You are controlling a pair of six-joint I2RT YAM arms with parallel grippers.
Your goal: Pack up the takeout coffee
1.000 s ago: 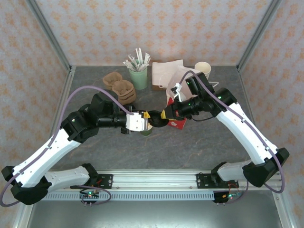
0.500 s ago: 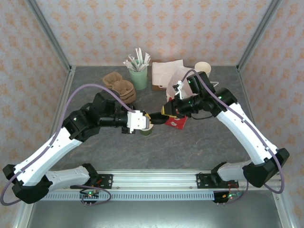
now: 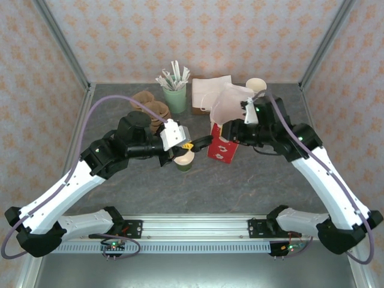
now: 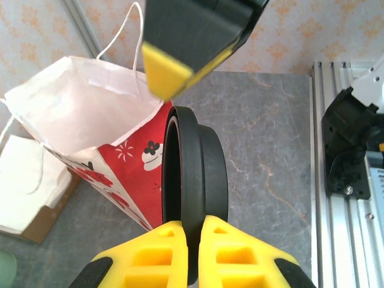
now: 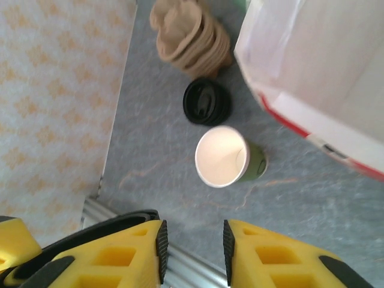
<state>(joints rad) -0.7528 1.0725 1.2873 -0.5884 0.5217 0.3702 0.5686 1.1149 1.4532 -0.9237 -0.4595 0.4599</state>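
Takeout coffee cup (image 3: 185,159) (image 5: 225,157) stands upright on the grey table (image 3: 258,180) near its middle, olive-sided, its cream inside open to view with no lid on it. Just above it, at about 1 o'clock in the top view, the left end effector (image 3: 191,145) (image 4: 192,231) is closed on a round black lid (image 3: 201,141) (image 4: 195,180), pinching the rim between its yellow fingers (image 4: 150,252) so that the lid stands on edge. At 2 o'clock from the cup a red and white paper bag (image 3: 223,147) (image 4: 78,114) stands with its mouth open and its string handles up. The right end effector (image 3: 224,128) (image 5: 192,240) hangs beside the bag's upper edge, its fingers parted with nothing between them; in the left wrist view one of its yellow tips sits just over the held lid. In the right wrist view a stack of loose black lids (image 5: 207,102) lies at 11 o'clock from the cup, and nested brown pulp carriers (image 3: 153,111) (image 5: 189,33) lie beyond it at 12 o'clock. Toward the back of the table stand a green cup of paper-wrapped sticks (image 3: 175,90), a pile of white napkins (image 3: 210,90) and a stack of cream cups (image 3: 256,86).
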